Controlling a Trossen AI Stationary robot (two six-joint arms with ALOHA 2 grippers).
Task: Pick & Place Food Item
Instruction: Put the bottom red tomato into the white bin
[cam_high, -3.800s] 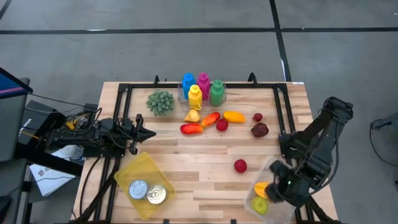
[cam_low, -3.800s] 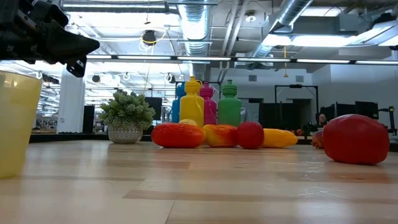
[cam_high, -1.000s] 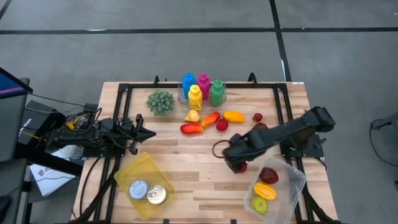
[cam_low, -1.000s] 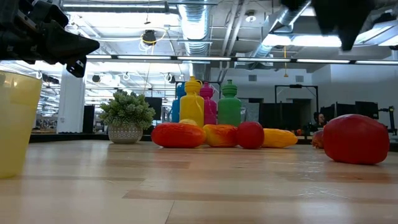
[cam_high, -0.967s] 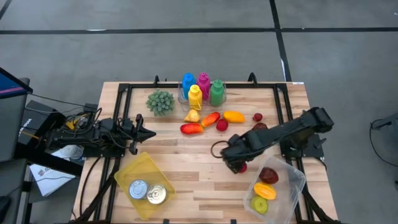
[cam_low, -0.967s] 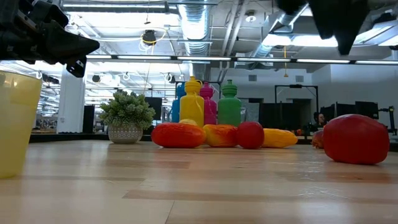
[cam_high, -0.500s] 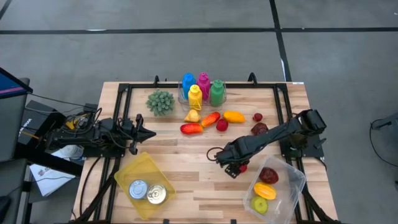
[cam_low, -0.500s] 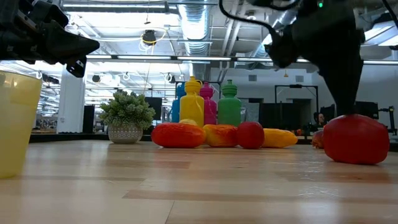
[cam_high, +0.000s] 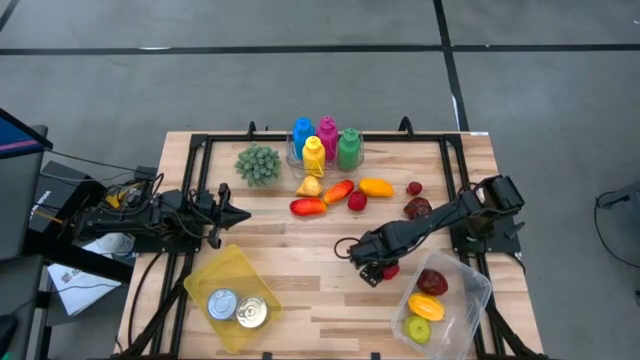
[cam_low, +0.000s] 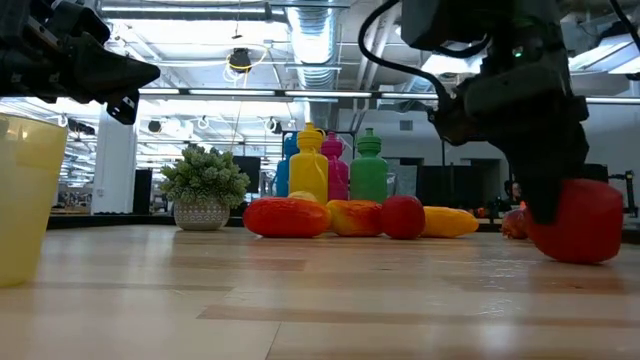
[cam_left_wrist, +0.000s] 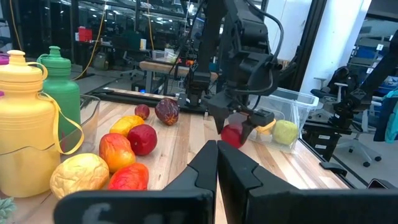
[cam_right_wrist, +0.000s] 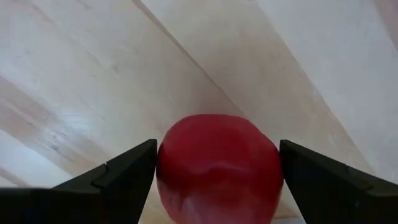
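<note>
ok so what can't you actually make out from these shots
- Red fruit, high view: mostly hidden under the right gripper; whether the jaws touch it is unclear.
- Clear bin, low view: out of frame.
- Two cans in the yellow bin: labels too small.
- Left gripper, low view: cut off by the left edge.

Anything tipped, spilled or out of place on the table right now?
Nothing stands out. The bottles stand upright, the two cans sit in the yellow bin, and the right gripper straddles the red fruit squarely on the table.
</note>
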